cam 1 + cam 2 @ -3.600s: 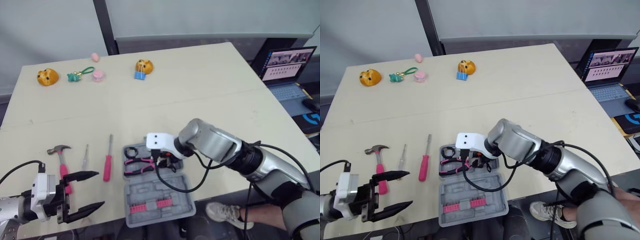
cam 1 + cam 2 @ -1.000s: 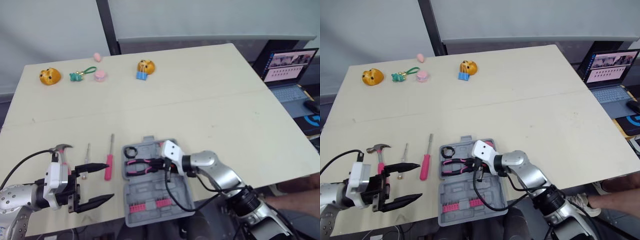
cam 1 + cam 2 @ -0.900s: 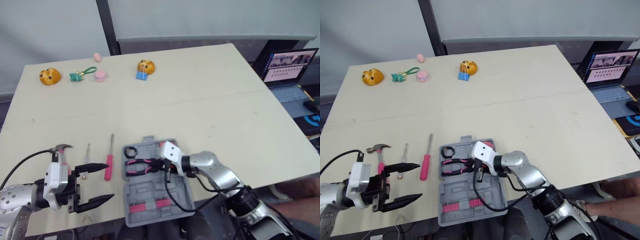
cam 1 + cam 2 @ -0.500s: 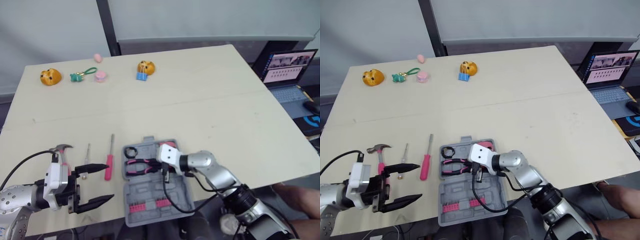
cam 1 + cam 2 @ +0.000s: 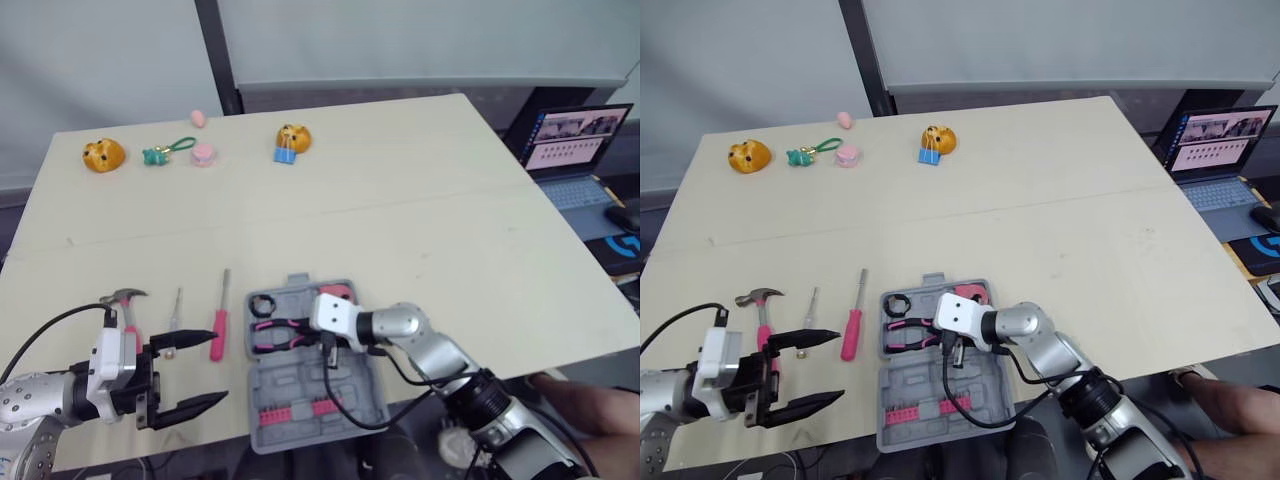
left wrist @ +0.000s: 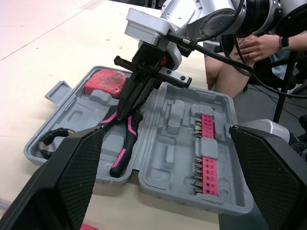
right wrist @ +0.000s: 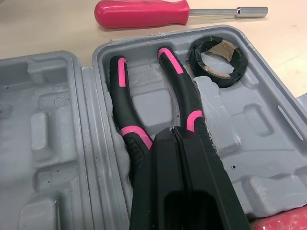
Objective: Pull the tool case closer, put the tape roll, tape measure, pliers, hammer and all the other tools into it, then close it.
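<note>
The right gripper [image 7: 175, 130] had its fingers pressed together with no gap, tips down on the pliers [image 7: 122, 120] and hiding their head; whether it gripped them could not be told. The pliers lay in the open case [image 5: 300, 400] at the desk's [image 5: 400, 200] front edge. The tape roll [image 7: 223, 79] sat just beside their handles, and the red tape measure [image 6: 106, 82] lay in the far right corner of the same half, cut off in the right wrist view. Pink bits [image 6: 206, 148] sat in the near half. The left gripper [image 5: 218, 366] hovered wide open and empty near the front left corner, hiding part of the hammer's [image 5: 125, 298] handle. A screwdriver [image 5: 217, 335] and a thin driver [image 5: 175, 312] lay between hammer and case.
</note>
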